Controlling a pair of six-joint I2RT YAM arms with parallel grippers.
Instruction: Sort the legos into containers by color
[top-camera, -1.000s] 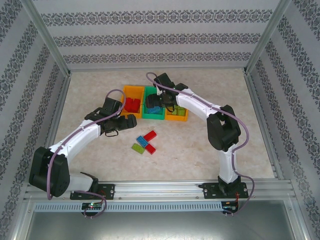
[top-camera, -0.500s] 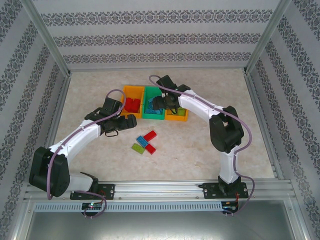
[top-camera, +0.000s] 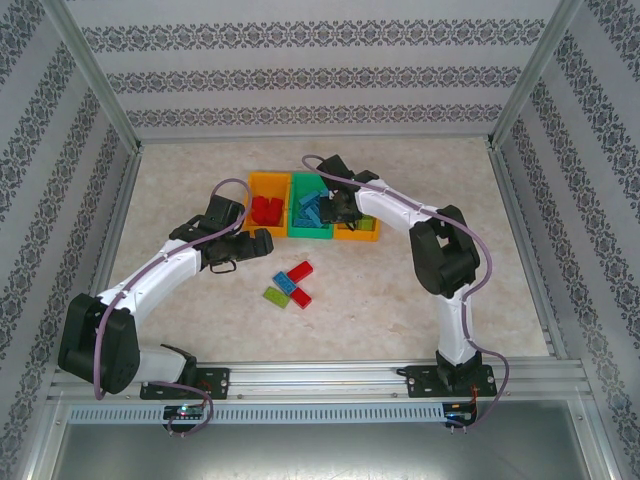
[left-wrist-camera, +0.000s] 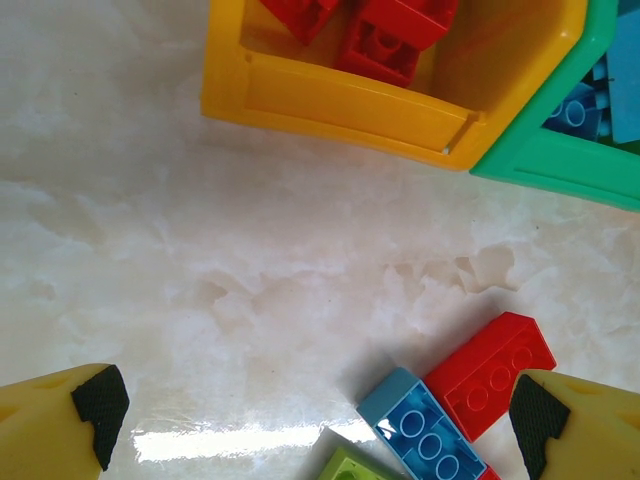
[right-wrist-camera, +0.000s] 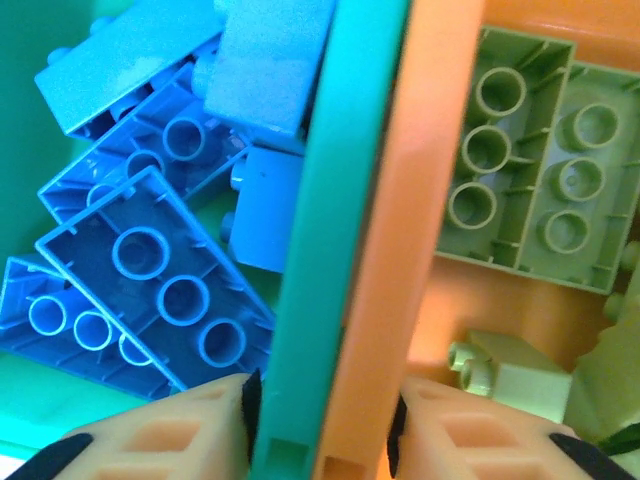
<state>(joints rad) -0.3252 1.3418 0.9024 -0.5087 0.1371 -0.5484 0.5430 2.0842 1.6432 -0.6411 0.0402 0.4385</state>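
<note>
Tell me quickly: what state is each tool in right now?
Left tool: open, holding nothing.
Right tool: closing on the joined walls of the green bin and the orange bin.

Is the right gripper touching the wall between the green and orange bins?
Touching. The right wrist view shows the right gripper with both pads flush against the joined bin walls, one each side.

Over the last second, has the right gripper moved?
Yes. The right gripper has shifted right, from over the green bin to straddling its shared wall with the right orange bin.
</note>
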